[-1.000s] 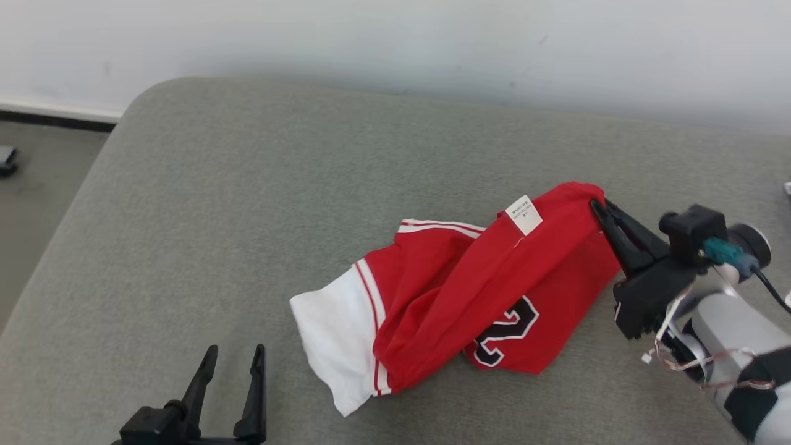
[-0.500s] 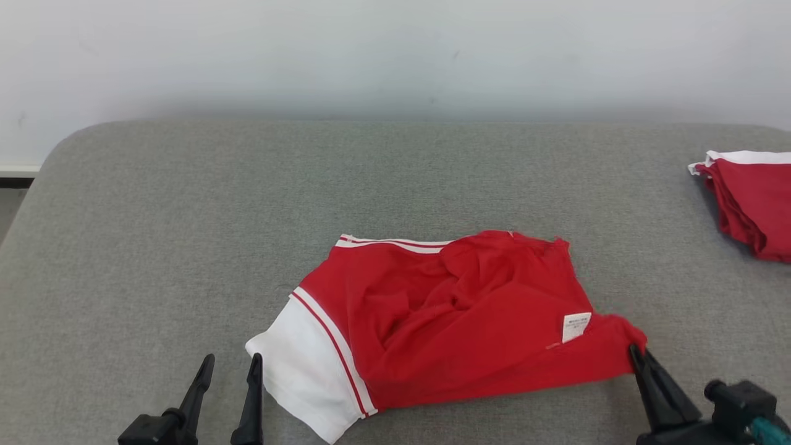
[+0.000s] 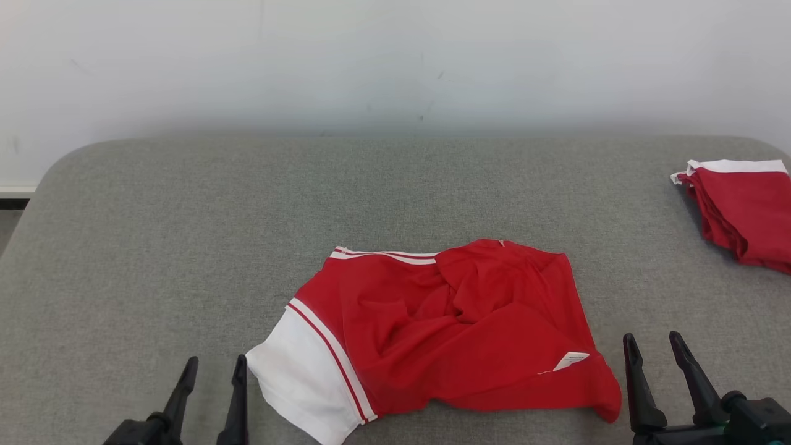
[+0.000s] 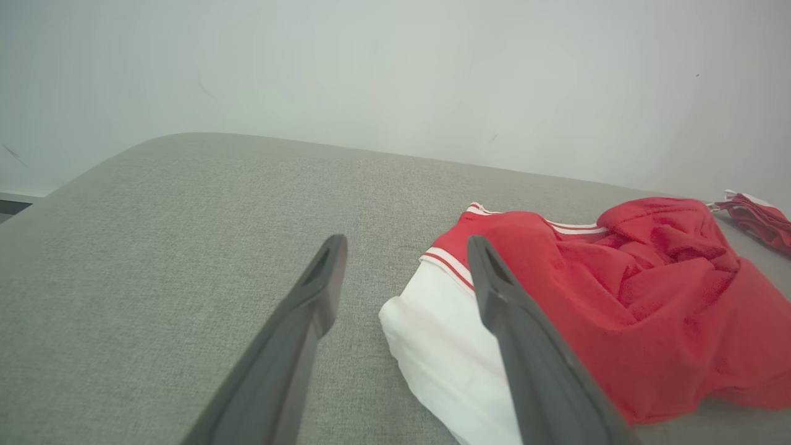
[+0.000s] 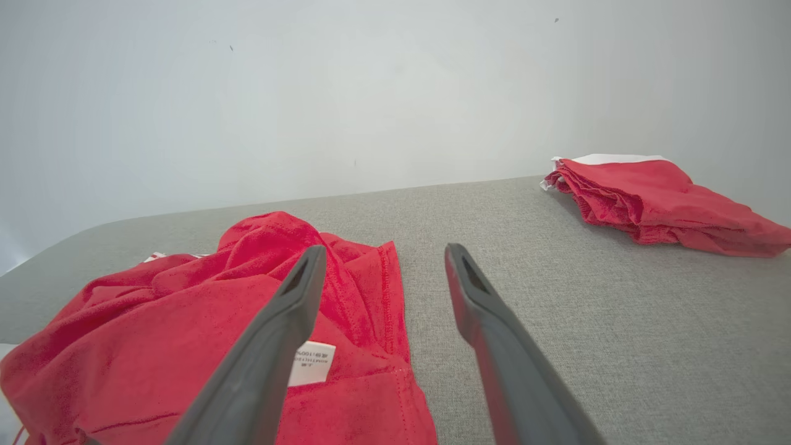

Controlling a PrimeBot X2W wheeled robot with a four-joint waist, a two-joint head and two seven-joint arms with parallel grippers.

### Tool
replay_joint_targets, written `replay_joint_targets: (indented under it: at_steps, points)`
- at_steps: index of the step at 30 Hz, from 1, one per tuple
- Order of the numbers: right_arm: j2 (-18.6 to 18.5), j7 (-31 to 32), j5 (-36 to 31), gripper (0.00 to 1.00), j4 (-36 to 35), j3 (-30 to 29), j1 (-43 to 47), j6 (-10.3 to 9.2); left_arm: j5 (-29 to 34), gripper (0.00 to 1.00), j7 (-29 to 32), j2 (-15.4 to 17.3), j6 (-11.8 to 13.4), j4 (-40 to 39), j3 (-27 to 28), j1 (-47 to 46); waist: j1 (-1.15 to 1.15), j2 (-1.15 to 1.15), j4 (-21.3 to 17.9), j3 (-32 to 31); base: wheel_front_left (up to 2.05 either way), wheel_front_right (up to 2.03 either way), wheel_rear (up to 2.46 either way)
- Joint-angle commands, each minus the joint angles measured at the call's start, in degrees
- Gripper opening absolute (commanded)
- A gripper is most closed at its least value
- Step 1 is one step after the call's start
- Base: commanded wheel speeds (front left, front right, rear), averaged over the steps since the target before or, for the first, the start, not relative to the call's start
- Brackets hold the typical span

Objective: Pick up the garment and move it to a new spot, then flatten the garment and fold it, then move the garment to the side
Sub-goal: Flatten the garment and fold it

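The garment [image 3: 457, 327] is a red piece with a white band and stripes, lying rumpled on the grey padded table [image 3: 185, 235], white label near its right corner. It also appears in the left wrist view [image 4: 618, 296] and the right wrist view [image 5: 185, 321]. My left gripper [image 3: 213, 368] stands open just left of the white band, touching nothing. To the right of the garment's near corner my right gripper [image 3: 654, 343] is open and empty, its fingers [image 5: 290, 321] apart from the cloth.
A stack of folded red and white garments [image 3: 741, 210] lies at the table's right edge, also in the right wrist view [image 5: 649, 198]. A pale wall [image 3: 395, 62] runs behind the table. The table's rounded left corner [image 3: 55, 167] drops to the floor.
My right gripper, shut on the garment's corner, pulled it down toward the front, then opened and let it go. The garment still lies rumpled. The camera turned right, bringing the folded stack into view.
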Motion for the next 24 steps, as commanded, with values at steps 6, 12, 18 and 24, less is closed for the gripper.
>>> replay_joint_targets:
  at_steps: [6, 12, 18, 24]
  points:
    - [2.2, 0.0, -4.0, 1.00, -5.7, -0.6, 1.7, -0.15, 0.9, 1.00, 0.0, 0.0, 0.0, -1.5, 2.0, 0.9, 0.00, 0.00, 0.4, -0.8, 0.00, 0.00, 0.00]
    - [3.8, 0.0, -6.2, 1.00, -8.1, -0.5, 2.6, -0.15, 1.6, 1.00, 0.0, 0.2, 0.0, -1.5, 3.2, -0.4, 0.00, 0.00, 0.7, -0.2, 0.00, 0.00, 0.00]
    - [4.1, 0.0, -6.4, 1.00, -7.1, -0.9, 0.7, -0.15, 2.7, 1.00, 0.0, 3.5, 0.0, -2.0, 0.4, -6.7, 0.00, 0.00, 0.1, 1.9, 0.00, 0.00, 0.00]
    - [4.3, 0.0, -6.5, 1.00, -6.0, -0.4, -2.3, -0.15, -1.3, 1.00, 0.0, 10.0, 0.0, 0.7, -6.8, -18.8, 0.00, 0.00, -2.7, 5.4, 0.00, 0.00, 0.00]
